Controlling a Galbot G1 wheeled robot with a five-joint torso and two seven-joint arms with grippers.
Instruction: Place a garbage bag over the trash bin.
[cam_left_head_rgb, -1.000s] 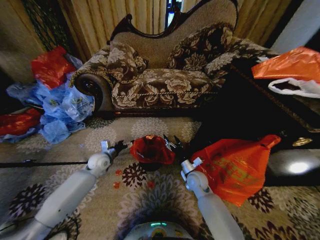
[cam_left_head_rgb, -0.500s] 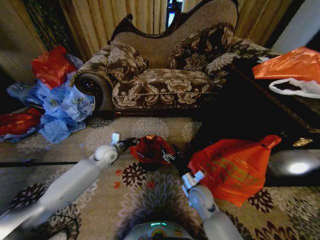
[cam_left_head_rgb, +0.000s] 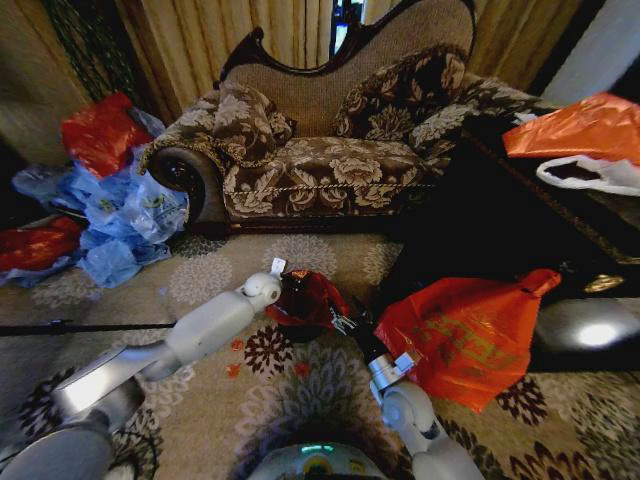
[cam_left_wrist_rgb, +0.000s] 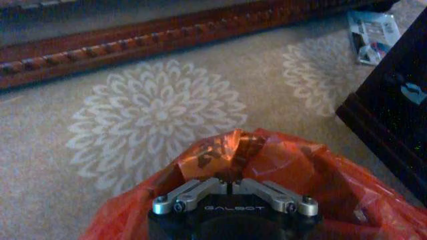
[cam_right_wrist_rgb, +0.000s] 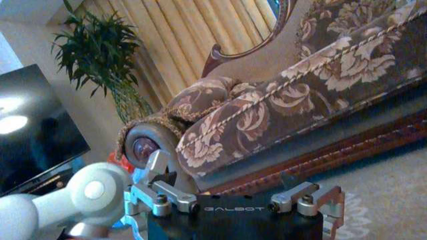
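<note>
The glossy orange-red garbage bag (cam_left_head_rgb: 312, 298) lies crumpled over the trash bin (cam_left_head_rgb: 297, 327), of which only a dark sliver shows beneath it on the carpet. My left gripper (cam_left_head_rgb: 283, 283) reaches in at the bag's left top edge. In the left wrist view its fingers (cam_left_wrist_rgb: 200, 189) are pressed together in the bag's folds (cam_left_wrist_rgb: 267, 160), shut on the plastic. My right gripper (cam_left_head_rgb: 345, 322) sits just off the bag's near right side. In the right wrist view the right gripper (cam_right_wrist_rgb: 247, 180) is spread open with nothing in it.
A bigger orange bundle (cam_left_head_rgb: 470, 335) lies right of the bag against a dark cabinet (cam_left_head_rgb: 500, 235). A patterned sofa (cam_left_head_rgb: 320, 150) stands behind. Blue and red bags (cam_left_head_rgb: 120, 210) are piled at the left. Orange and white bags (cam_left_head_rgb: 585, 145) rest on the cabinet.
My left gripper has swung right from the bag's left side onto its top edge. My right gripper has drawn back from the bag toward the robot.
</note>
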